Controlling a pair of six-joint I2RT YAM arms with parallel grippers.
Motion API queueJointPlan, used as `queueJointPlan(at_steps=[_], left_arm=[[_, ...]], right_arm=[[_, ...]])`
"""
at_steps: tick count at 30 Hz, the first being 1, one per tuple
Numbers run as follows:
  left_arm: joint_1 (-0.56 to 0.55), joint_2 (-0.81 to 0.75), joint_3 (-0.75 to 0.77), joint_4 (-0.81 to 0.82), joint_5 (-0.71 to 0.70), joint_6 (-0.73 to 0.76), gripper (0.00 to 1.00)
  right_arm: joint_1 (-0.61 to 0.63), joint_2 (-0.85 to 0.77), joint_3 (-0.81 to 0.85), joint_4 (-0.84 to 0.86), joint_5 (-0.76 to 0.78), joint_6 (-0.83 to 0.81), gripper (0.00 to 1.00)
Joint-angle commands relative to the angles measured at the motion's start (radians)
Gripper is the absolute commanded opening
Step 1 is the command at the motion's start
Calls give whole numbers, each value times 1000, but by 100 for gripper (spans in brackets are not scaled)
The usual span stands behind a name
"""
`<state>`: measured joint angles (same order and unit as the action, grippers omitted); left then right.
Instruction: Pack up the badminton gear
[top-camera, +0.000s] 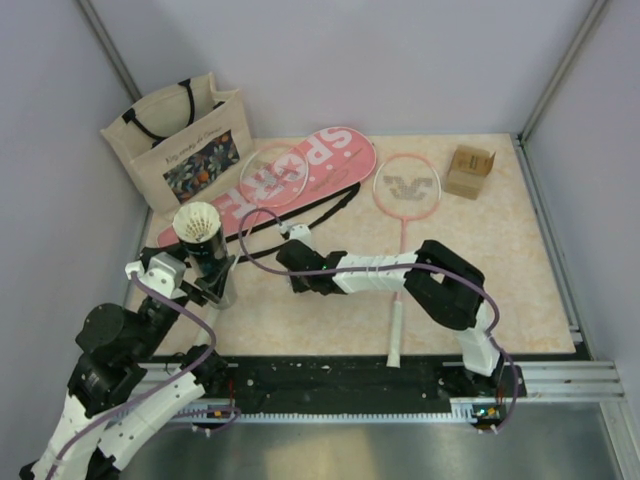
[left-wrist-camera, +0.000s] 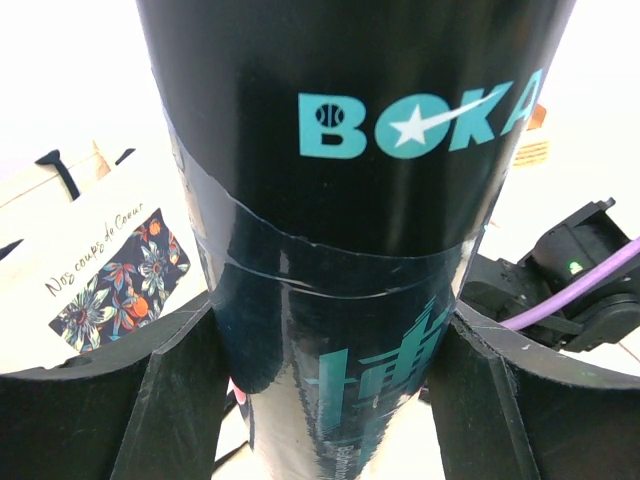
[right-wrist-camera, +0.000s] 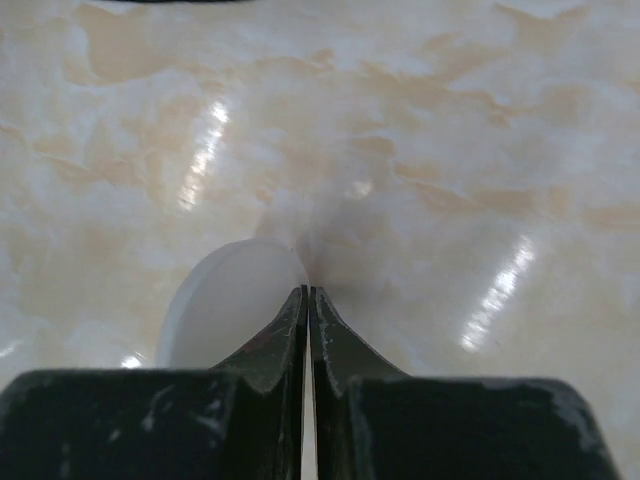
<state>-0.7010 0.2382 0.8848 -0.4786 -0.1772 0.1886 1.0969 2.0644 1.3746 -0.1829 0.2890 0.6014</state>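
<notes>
My left gripper (top-camera: 212, 288) (left-wrist-camera: 325, 400) is closed around a dark tube (top-camera: 205, 262) (left-wrist-camera: 350, 200) marked BOKA, a finger on each side, holding it upright at the table's left. White shuttlecock feathers (top-camera: 196, 222) stick out of its top. The right gripper (top-camera: 290, 262) (right-wrist-camera: 308, 292) is shut low over the table's middle. A white round cap (right-wrist-camera: 225, 300) sits at its left fingertip; whether it is pinched is unclear. One pink racket (top-camera: 405, 188) lies on the table. The other racket (top-camera: 272, 175) rests on the pink SPORT cover (top-camera: 335, 155).
A beige floral tote bag (top-camera: 185, 150) (left-wrist-camera: 100, 270) stands at the back left. A small cardboard box (top-camera: 470, 171) sits at the back right. The cover's black strap (top-camera: 300, 222) trails beside the right gripper. The right arm (left-wrist-camera: 570, 270) is close beside the tube.
</notes>
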Motion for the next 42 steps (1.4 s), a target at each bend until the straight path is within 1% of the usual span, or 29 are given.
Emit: queueJointPlan(at_steps=[1,8,12,14,16,19,20,25,28,32,35,42], left_arm=[[3,12,33,83,-2,9,30],[3,35,11,106,8,2,29],[3,49,-10,110,8,0,29],[1,52,-30,120,24,-12,29],[3,49,-75,159,76,-6,29],[3,70,-110,179,122,-11,29],[3,82,-112,172,131,-11,29],[3,113,-141,193,162,11,29],[3,133,-155,198,173,15,29],[3,173,-159,186,267,17,30],[3,197,-159,175,335,17,30],[3,233,-155,172,387,32,30]], right_arm=[[-8,-75,-109,-125,101,-52,0],[-66,-229,-235,-115,91,-35,0],[-101,-311,-293,-154,117,-34,0],[-112,-342,-318,-177,156,-34,0],[-118,-387,-360,-178,205,-31,0],[-156,-452,-417,-155,190,-40,0],[-173,-466,-430,-153,177,-45,0],[-224,-553,-465,-101,76,-61,15],[-259,-564,-468,-79,-16,-75,21],[-308,-560,-483,-58,-141,-169,28],[-347,-553,-488,-59,-204,-199,28],[-358,-500,-471,-82,-246,-249,28]])
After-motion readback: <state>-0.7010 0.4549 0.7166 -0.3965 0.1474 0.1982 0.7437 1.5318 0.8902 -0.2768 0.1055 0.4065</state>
